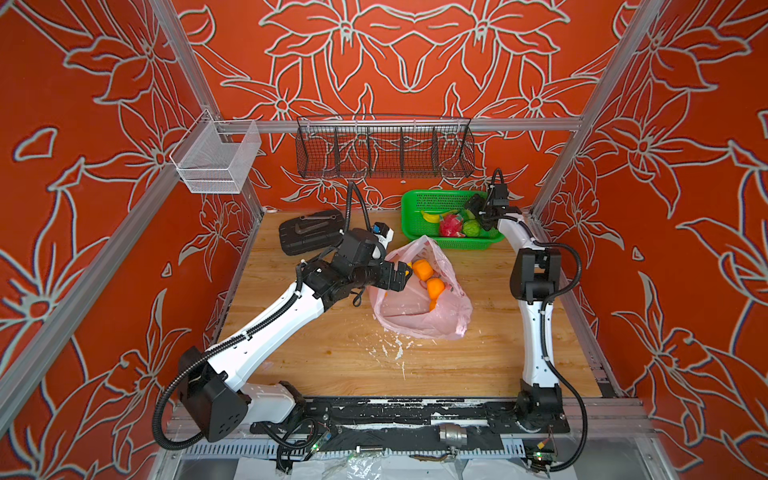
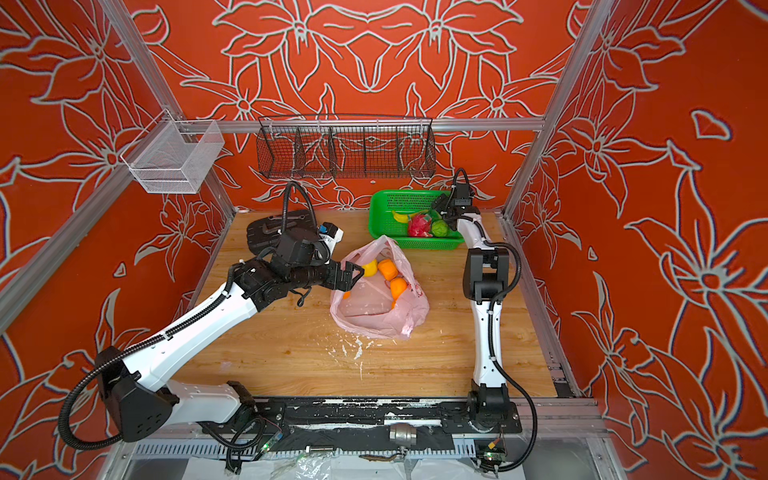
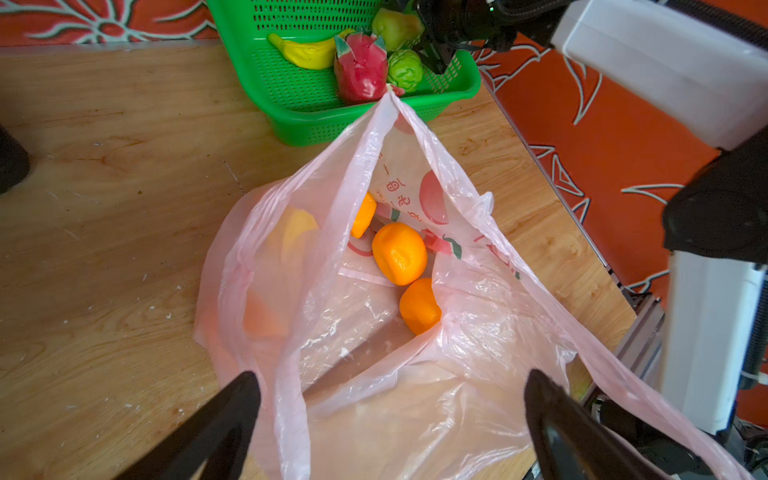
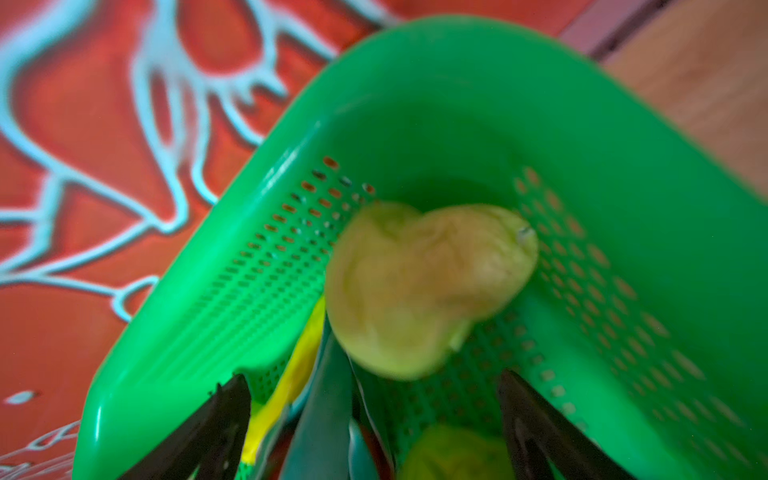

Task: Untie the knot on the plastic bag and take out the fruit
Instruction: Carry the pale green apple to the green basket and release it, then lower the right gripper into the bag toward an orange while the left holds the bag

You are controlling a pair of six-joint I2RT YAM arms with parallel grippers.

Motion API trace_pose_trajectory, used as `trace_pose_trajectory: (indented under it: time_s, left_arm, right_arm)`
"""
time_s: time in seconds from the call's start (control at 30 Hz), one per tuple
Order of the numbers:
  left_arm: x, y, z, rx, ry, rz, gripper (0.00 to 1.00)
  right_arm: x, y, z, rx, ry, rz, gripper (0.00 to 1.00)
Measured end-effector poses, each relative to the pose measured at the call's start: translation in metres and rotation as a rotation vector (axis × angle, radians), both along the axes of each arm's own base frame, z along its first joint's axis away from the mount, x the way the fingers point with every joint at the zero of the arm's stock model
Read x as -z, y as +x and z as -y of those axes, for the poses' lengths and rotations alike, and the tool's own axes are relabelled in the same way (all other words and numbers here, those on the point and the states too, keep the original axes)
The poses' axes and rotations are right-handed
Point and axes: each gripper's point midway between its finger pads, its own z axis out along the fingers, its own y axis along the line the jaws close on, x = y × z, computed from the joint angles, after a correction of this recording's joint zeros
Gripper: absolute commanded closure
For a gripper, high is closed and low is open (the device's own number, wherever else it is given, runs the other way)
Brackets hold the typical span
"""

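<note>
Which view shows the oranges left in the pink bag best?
The left wrist view: it looks straight into the open plastic bag at the oranges, close and sharp. Both top views show them small and distant; the right wrist view shows none of them.

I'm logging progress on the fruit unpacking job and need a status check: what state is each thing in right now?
plastic bag: untied, mouth open, lying on the table.
oranges: inside the bag.
yellow fruit: inside the bag, behind its film.
green basket: holds banana, dragon fruit, green fruit.
pear: blurred, in the basket, not gripped.
left hand: open, empty, at the bag's mouth.
right hand: open, empty, over the basket.
</note>
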Motion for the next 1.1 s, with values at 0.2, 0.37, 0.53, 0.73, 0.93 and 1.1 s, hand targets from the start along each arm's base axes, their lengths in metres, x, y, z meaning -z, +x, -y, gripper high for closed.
trace_pose_trajectory:
  time_s: [0.2,0.37,0.53,0.73,0.93,1.1]
  left_arm:
    - [0.017,0.001,-0.014,-0.057,0.065,-0.024,0.02]
    - [0.035,0.0,-0.024,-0.09,0.119,-0.057,0.02]
    - [0.055,0.003,-0.029,-0.107,0.157,-0.095,0.01]
    - [0.079,0.008,-0.032,-0.12,0.195,-0.146,0.01]
    - [0.093,0.011,-0.034,-0.13,0.214,-0.179,0.16]
    - [0.103,0.015,-0.035,-0.146,0.221,-0.203,0.26]
  right_arm:
    - [-0.067,-0.045,0.001,-0.015,-0.041,0.087,0.05]
    - [-0.14,-0.094,-0.012,-0.077,-0.023,0.249,0.07]
    - [-0.18,-0.149,-0.055,-0.227,-0.026,0.341,0.07]
    - [-0.224,-0.234,-0.157,-0.536,-0.083,0.444,0.08]
    - [-0.233,-0.321,-0.227,-0.792,-0.064,0.52,0.14]
    - [-0.202,-0.354,-0.264,-0.901,-0.028,0.46,0.19]
